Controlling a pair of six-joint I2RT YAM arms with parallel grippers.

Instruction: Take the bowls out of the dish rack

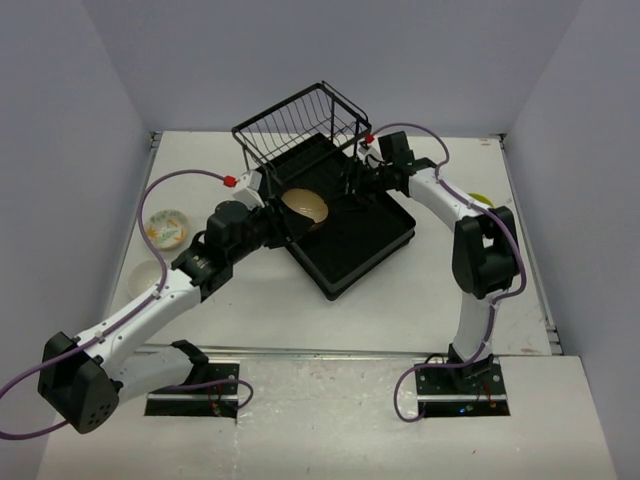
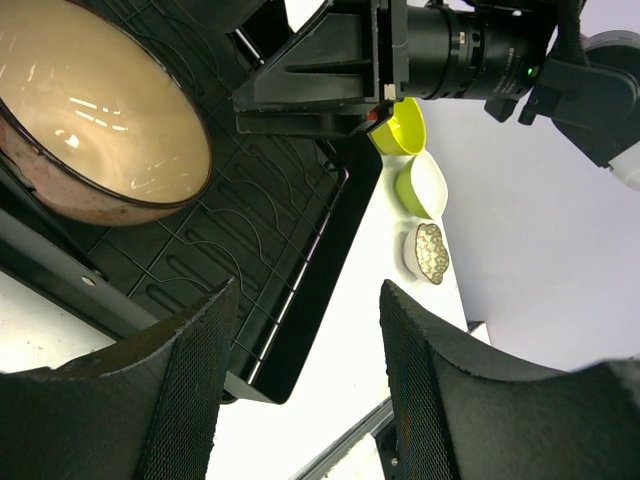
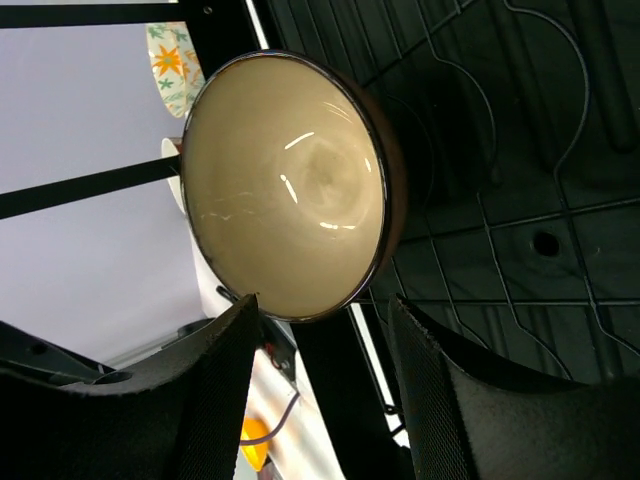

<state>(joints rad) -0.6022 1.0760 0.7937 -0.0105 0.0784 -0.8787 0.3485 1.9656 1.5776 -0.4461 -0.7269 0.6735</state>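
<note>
- Found one tan bowl [image 1: 305,207] left in the dish rack [image 1: 370,250], on the tray floor just in front of the wire basket [image 1: 300,125], tilted, mouth turned toward the right wrist camera.
- Saw no other bowl inside the rack.
- Noted a patterned bowl [image 1: 167,228] and a white bowl [image 1: 148,275] on the tabletop [image 1: 400,300] to the left.
- Noted two lime-green bowls [image 2: 400,125] and a second patterned bowl [image 2: 430,252] on the tabletop beside the rack on the right.
- Recorded the left gripper [image 2: 305,370] spread wide and empty, hovering over the tray near the tan bowl, apart from it.
- Recorded the right gripper [image 3: 320,390] likewise spread wide and empty, aimed at the bowl's mouth.
- Saw one finger [image 3: 215,390] just at the lower rim; could not confirm contact.
- Judged the step in hand as the approach to the last bowl in the rack.
- Could not assign the pick to either arm.
- Judged the next move to call for one finger inside the rim and one outside, a firm pinch on the wall, then a lift clear of the tray lip and of the neighbouring arm.
- Flagged the glossy glaze as a likely slip risk under a shallow grip.
</note>
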